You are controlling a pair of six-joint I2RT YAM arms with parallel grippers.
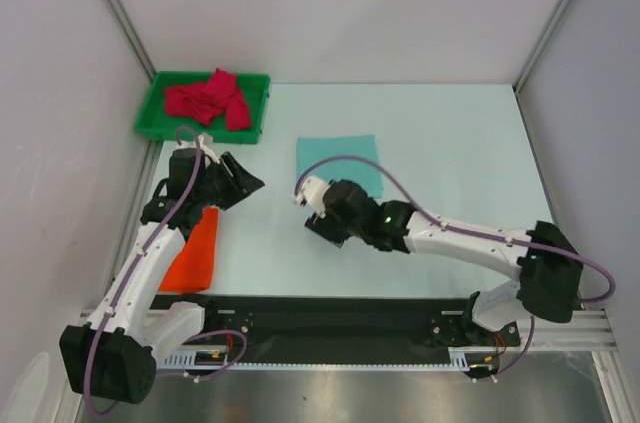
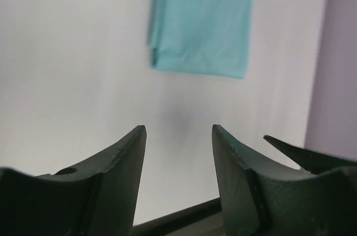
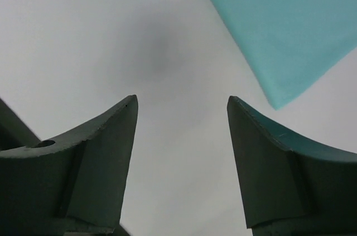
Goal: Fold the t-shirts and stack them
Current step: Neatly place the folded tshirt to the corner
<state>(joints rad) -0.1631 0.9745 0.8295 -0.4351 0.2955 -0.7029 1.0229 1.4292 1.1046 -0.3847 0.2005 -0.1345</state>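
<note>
The mint green t-shirt (image 1: 338, 163) lies folded to a flat, almost square piece in the middle of the bench (image 1: 450, 163); its slightly longer side goes left to right, a little turned against the bench edges. The orange t-shirt (image 1: 192, 253) lies at the left border of the bench, partly under the left arm; its long axis goes from near to far. The crimson red t-shirt (image 1: 208, 100) is crumpled inside the green tray (image 1: 150, 113) at the far left corner; it has no clear direction.

The left tool (image 1: 240, 178) hangs over bare bench between the tray and the mint shirt, apart from both; its fingers stand moderately apart and hold nothing (image 2: 178, 130); the mint shirt (image 2: 201, 21) is ahead of it. The right tool (image 1: 318, 213) is just beside the near left corner of the mint shirt, not touching; it is wide apart and empty (image 3: 181, 99), with the shirt corner (image 3: 284, 24) ahead to the right.
</note>
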